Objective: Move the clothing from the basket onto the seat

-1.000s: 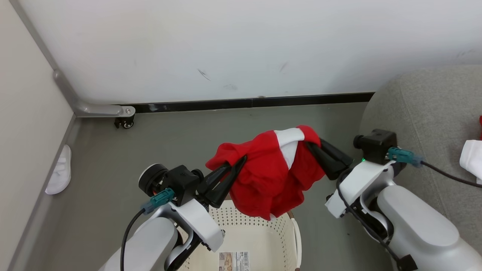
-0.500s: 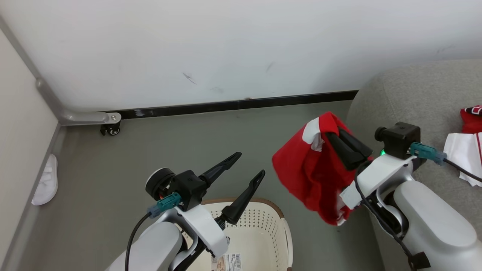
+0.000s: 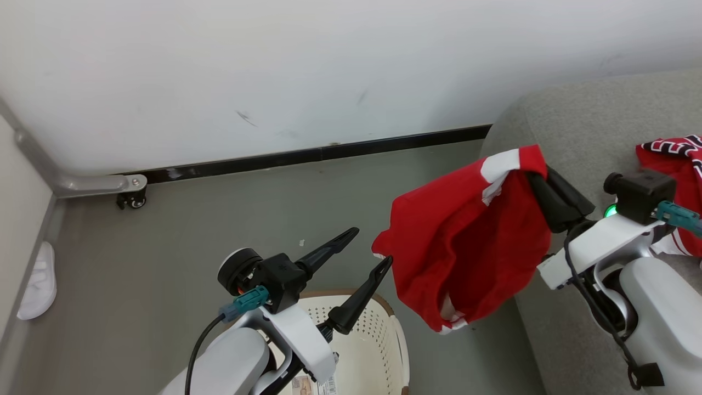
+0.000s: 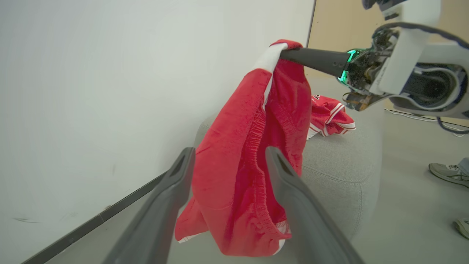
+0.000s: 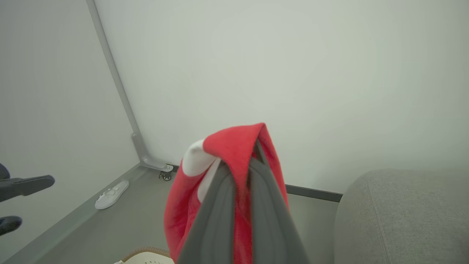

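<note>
- The red garment [image 3: 466, 252] hung at centre right of the head view, over the floor [image 3: 181, 236] between the basket [image 3: 384, 329] and the sofa [image 3: 581, 126]. Its white-panelled top edge sat highest, beside the sofa's rounded end.
- One second before, the garment was stretched between both grippers directly above the basket. It had since passed to a single support and travelled to the right of the frame, toward the sofa.
- The right gripper [image 3: 548, 192] was clamped tight on the garment's top edge and carried its full weight.
- The left gripper [image 3: 371, 244] had let go. Its fingers stood wide apart with nothing between them, at lower centre above the basket rim.
- Assessment: the hand-over was complete and the carry to the sofa was in hand. The garment had not been set down.
- A second red garment [image 3: 672, 159], with block lettering, already lay on the sofa at the right edge of the head view.
- The wall corner and the slipper [image 3: 35, 282] sat further left in the frame than before. This reflects camera rotation, not movement of those items.
- Limits of observation:
  - The right fingertips were buried in cloth.
  - In the left wrist view the garment overlapped the sofa's end, so contact with it could not be confirmed.
  - The basket was cut off by the bottom edge and partly covered by the left arm [image 3: 230, 362]. No clothing showed in its visible portion, but the rest could not be checked.
  - The second garment was cropped by the right edge and partly behind the right wrist, so its lettering was unreadable.
</note>
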{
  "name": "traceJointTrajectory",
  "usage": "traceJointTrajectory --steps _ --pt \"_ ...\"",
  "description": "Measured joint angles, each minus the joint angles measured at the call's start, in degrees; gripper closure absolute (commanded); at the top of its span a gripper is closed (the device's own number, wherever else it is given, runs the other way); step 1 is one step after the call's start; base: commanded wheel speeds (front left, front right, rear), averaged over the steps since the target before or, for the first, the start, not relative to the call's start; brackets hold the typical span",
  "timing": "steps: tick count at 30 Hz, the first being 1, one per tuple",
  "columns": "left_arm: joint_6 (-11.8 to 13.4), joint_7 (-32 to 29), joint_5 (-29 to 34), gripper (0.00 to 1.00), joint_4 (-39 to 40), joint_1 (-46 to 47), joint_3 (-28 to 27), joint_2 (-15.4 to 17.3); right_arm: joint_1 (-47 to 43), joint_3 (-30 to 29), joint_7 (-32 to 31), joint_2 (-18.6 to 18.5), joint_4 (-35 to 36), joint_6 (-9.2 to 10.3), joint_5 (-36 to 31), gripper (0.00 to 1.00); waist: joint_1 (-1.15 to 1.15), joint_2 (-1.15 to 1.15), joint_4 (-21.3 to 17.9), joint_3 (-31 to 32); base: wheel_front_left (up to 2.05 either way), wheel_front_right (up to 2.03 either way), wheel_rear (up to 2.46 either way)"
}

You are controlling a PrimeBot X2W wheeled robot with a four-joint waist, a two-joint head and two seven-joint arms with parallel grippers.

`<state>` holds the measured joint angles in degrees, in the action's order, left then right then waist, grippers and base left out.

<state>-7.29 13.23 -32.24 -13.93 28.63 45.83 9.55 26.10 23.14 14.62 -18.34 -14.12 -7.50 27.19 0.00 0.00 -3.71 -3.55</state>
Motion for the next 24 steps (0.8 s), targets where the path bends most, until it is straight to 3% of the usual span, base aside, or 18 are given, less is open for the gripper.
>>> traceJointTrajectory --steps 24 --pt "0.0 0.5 -0.4 0.00 0.9 0.0 1.8 1.3 -4.7 -8.9 0.0 0.0 5.2 0.01 -2.8 1.00 0.00 0.00 -7.5 -0.9 0.00 0.00 0.00"
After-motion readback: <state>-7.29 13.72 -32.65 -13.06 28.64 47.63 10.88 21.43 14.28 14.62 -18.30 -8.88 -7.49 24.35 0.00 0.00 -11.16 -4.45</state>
